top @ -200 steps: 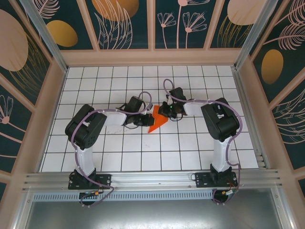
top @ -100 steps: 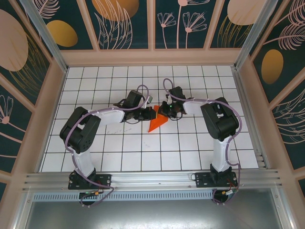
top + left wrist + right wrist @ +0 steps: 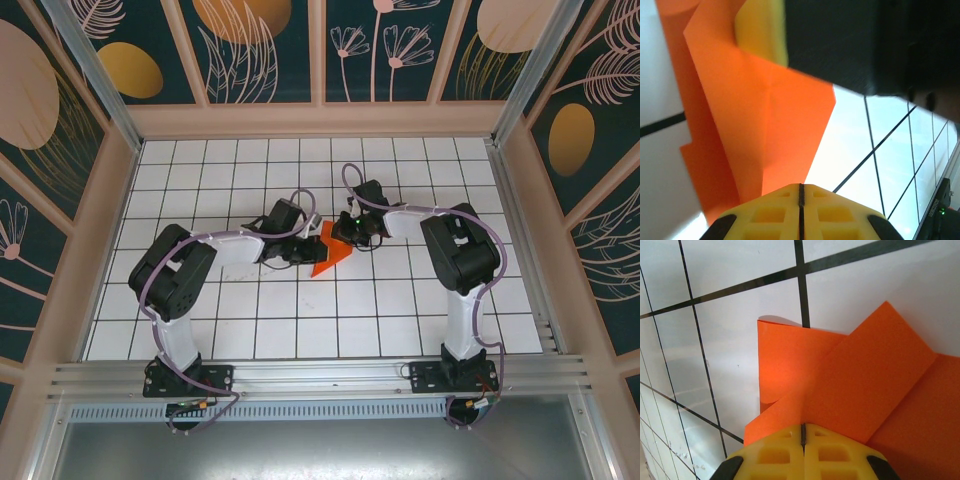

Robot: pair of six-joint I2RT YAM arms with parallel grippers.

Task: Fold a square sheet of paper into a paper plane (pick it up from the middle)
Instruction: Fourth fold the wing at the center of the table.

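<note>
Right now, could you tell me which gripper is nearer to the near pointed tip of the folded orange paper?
Left. The left gripper sits at the paper on its left edge, just beyond that tip; the right gripper is at the far right edge.

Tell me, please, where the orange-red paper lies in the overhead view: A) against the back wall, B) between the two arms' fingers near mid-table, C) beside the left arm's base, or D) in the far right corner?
B: in the top view the partly folded orange-red paper lies on the grid table between the left fingers and the right fingers, well away from the walls and the arm bases.
</note>
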